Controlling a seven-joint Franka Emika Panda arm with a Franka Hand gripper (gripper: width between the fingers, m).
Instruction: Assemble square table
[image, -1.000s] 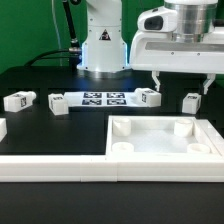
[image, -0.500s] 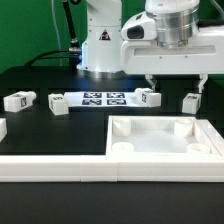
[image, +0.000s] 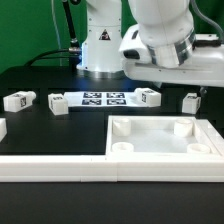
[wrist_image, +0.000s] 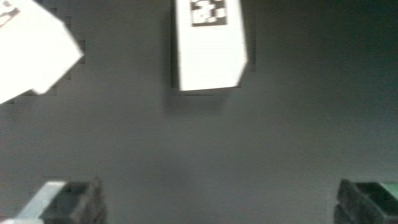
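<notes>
Since a second ago the arm has swung its wrist toward the exterior view's left and tipped the whole hand at an angle, so the gripper (wrist_image: 217, 203) doesn't hang straight down anymore. None of the parts on the black table (image: 60, 130) have budged. Jaws are spread wide apart with nothing in them: the wrist view shows both fingers (wrist_image: 64, 200) with only bare table between them. Out ahead of the jaws, past the fingertips and roughly on the line between them, one tagged white leg (wrist_image: 210, 45) lies flat, clearly not touched. A second white piece (wrist_image: 32, 50) pokes in further off to one finger's side, and I can't tell what it is. In the exterior view the square tabletop (image: 160, 155) sits rim-up on the table, lower than the jaws and on the camera's side of them, well apart from the fingers. Two legs lie down below the hand, the inner leg (image: 149, 97) and the outer leg (image: 190, 102). Two more, the third leg (image: 57, 105) and the fourth leg (image: 18, 101), are well away from the jaws toward the exterior view's left, with the marker board (image: 101, 99) between the pairs. No idea which of them is the one in the wrist view.
</notes>
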